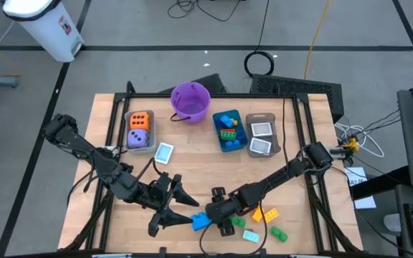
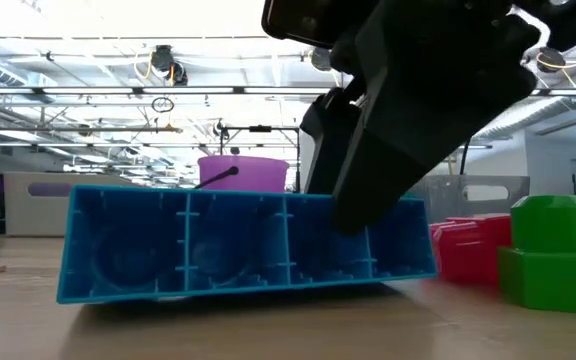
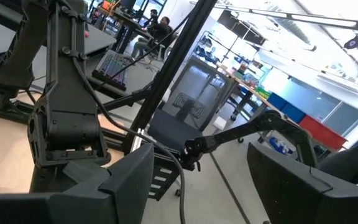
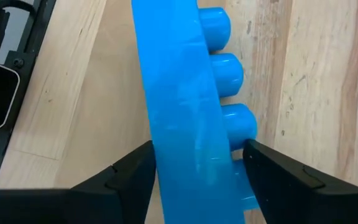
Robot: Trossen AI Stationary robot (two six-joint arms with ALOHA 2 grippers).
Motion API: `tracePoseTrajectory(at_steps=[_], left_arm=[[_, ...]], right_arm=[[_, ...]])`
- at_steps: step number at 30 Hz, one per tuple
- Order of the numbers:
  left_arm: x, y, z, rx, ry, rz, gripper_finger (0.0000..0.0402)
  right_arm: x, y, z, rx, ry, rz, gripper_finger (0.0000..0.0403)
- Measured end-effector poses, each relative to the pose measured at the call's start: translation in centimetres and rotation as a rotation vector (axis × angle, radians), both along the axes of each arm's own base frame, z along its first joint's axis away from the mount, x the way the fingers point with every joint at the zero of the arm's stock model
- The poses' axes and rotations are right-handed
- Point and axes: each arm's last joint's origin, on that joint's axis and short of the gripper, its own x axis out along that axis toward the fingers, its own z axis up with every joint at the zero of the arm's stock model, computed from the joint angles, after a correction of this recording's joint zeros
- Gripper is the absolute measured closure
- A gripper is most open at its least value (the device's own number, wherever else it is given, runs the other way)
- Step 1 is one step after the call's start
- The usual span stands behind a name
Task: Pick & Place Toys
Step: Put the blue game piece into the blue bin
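Right hand (image 1: 208,217): low over the near edge of the surface, fingers (image 4: 126,177) either side of the blue brick (image 4: 185,106), partly spread, seemingly not yet pinching; grip judged unfinished.
Blue brick: lying on its side on the surface, between the right fingers; studs facing one way, hollow underside facing the low camera (image 2: 238,245).
Long axis: running straight out ahead of the right hand, along the gap between its fingers; studs and hollow underside turned toward the pads.
Left hand (image 1: 172,204): held high above the surface, on the side away from the loose bricks; fingers spread, holding nothing.
Nearer arm: right, already astride the brick.
Other loose bricks: red (image 2: 468,248) and green (image 2: 553,250) just past the brick's end; orange (image 1: 265,213) and green (image 1: 278,233) farther along the same edge.
Ahead of both hands: purple bucket (image 1: 191,100); bin with dice (image 1: 139,131); teal bin of bricks (image 1: 229,130); grey bin with cards (image 1: 261,135); loose card (image 1: 164,152).
Surface: pale wood planks (image 1: 192,165), dark frame.
Room: grey floor, cables, white waste bin (image 1: 45,25); desks and seated people far off in the left wrist view.
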Motion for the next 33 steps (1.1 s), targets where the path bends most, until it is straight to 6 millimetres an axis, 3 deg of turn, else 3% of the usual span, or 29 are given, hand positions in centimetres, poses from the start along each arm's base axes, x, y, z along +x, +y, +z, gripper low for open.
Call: tracePoseTrajectory(at_steps=[10,17,21,29,33], left_arm=[[0.0,0.0,0.0,0.001,0.002,0.0,0.0135],[0.0,0.0,0.0,0.002,0.004,0.0,0.0135],[0.0,0.0,-0.1,0.003,0.004,0.0,0.0135],[0.2,0.2,0.0,-0.003,-0.003,0.008,0.0135],[0.3,0.5,0.4,-0.02,-0.033,0.019,0.0135]], right_arm=[[0.2,-0.5,0.3,-0.003,-0.005,-0.004,0.0238],[0.2,-0.6,0.3,-0.003,-0.006,-0.005,0.0232],[-0.1,-1.0,1.3,-0.013,-0.012,-0.001,0.0236],[-0.5,-3.4,5.9,-0.073,-0.12,-0.069,0.0237],[-1.5,-5.3,9.1,-0.144,-0.182,-0.114,0.0237]])
